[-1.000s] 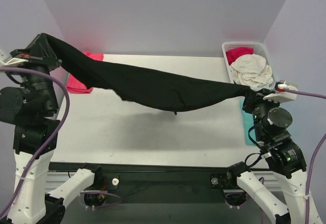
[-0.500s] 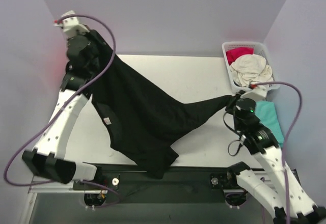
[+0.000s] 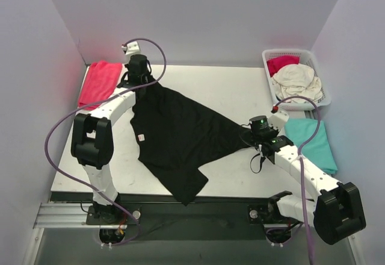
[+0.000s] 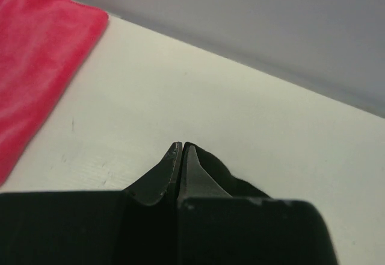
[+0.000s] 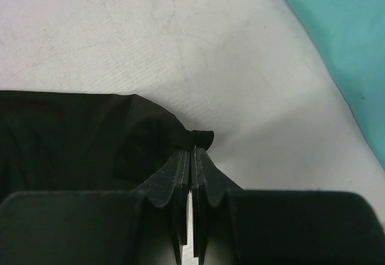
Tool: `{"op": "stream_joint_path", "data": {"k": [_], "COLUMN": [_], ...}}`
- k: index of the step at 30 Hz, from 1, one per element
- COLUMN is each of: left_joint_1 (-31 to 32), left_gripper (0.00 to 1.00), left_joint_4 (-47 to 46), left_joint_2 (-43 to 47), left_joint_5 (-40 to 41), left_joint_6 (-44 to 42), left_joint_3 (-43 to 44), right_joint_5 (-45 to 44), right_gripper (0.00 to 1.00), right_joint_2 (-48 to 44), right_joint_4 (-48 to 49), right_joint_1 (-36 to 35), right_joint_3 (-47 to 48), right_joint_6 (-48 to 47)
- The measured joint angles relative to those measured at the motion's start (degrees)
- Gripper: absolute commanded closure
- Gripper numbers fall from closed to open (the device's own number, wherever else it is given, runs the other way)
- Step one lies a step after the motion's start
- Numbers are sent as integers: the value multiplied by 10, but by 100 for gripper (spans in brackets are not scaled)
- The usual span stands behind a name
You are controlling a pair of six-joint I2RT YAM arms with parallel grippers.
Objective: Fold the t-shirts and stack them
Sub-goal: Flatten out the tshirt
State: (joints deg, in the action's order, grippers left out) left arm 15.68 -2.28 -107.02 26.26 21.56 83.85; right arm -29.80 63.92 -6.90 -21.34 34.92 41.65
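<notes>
- Black cloth is lying spread across the middle of the table (image 3: 234, 90): the black t-shirt (image 3: 180, 132) is stretching in a rough triangle from the far left to the right of centre, with its lowest tip reaching the table's near edge.
- Its small white neck label (image 3: 142, 137) is showing face up near the shirt's left edge.
- At the far-left corner of the shirt, the left gripper (image 4: 179, 147) is clenching a bunched bit of the black cloth, its jaws pressed together and its fingertips sitting low over the tabletop.
- At the shirt's right-hand point, the right gripper (image 5: 191, 150) is likewise pinching a small twisted tuft of the black fabric, jaws closed tight on it, just above the table surface.
- Between the two grips the cloth is resting mostly flat, with some folds and a doubled-over flap toward the near edge.
- To the left of the left gripper, a pink-red t-shirt (image 3: 99, 81) is lying folded at the table's far-left corner, apart from the black one.
- Near the right gripper, a teal t-shirt (image 3: 310, 144) is lying folded flat by the table's right edge.
- Beyond it, at the far-right corner, a white lattice basket (image 3: 266, 56) is holding a crumpled cream t-shirt (image 3: 298, 81) and a red t-shirt (image 3: 281, 63).
</notes>
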Motion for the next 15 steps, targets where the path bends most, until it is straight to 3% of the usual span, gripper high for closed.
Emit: {"op": "stream_joint_path", "data": {"k": [11,12,13,15], "left_joint_1": [15,17,18,20], "left_gripper": [98,90,56,22], "left_joint_4": [-37,-36,-36,-33], "left_joint_2": [-114,-119,-126,-137], "left_joint_5": [-16,-17,-17,-17], "left_joint_6": [-43,-47,-52,-62], "left_joint_3": [188,202,216,244], "right_joint_5": [-3,-4,-4,-4], "right_gripper": [100,100,100,100], "right_joint_2": [16,17,18,22], "right_joint_4": [5,5,5,7], "right_joint_1": [-1,-1,-1,-2], "right_joint_3": [6,7,8,10], "right_joint_6": [13,13,14,14]}}
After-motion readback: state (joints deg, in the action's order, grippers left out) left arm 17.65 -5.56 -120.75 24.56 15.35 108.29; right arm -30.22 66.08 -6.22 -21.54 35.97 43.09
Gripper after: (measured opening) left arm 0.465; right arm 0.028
